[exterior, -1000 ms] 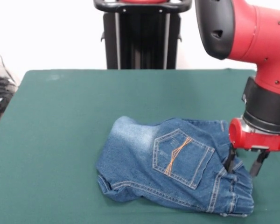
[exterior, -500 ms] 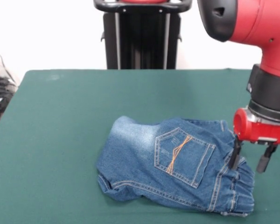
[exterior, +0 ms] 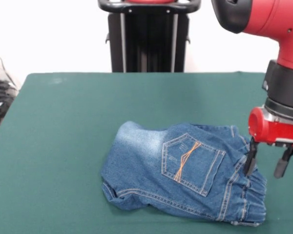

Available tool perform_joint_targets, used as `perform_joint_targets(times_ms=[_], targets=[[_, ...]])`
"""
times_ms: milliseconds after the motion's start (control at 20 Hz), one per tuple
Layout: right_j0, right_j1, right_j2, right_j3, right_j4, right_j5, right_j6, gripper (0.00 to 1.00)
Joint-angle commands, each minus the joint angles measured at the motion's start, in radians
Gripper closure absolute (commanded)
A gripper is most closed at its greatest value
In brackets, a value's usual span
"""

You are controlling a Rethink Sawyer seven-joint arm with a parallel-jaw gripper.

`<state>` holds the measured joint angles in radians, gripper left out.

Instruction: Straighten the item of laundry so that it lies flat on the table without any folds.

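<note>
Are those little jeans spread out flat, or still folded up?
Still folded. The jeans lie doubled over on the table: only one back pocket shows, and the legs are tucked under.

Faded blue jeans [exterior: 183,170], orange-stitched pocket [exterior: 192,163], dark green table [exterior: 63,146].

Small blue denim jeans [exterior: 185,170], folded over, 1 orange-stitched pocket up, on green table [exterior: 63,146].

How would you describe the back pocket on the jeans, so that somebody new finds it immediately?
On the green table lie small blue jeans, folded over. The back pocket sits right of their middle, left of the open gripper. Crossed orange stitching marks it.
</note>
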<state>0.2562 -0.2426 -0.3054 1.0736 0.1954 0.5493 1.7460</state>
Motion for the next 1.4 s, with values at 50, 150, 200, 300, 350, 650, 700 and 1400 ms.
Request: perform_joint_targets(times_ms=[50,150,200,300,350,650,700,1400], targets=[[-0.011,0.02,0.076,0.115,0.016,-0.013,0.211,0.0],[-0.012,0.02,0.078,0.117,0.018,-0.014,0.212,0.0],[-0.012,0.022,0.079,0.118,0.019,-0.014,0.213,0.0],[-0.017,0.026,0.089,0.126,0.023,-0.022,0.214,0.0],[-0.02,0.029,0.096,0.13,0.024,-0.026,0.212,0.0],[-0.033,0.05,0.118,0.145,0.024,-0.056,0.203,0.0],[-0.035,0.054,0.121,0.146,0.023,-0.063,0.202,0.0],[-0.028,0.122,0.136,0.119,0.037,-0.147,0.237,0.0]])
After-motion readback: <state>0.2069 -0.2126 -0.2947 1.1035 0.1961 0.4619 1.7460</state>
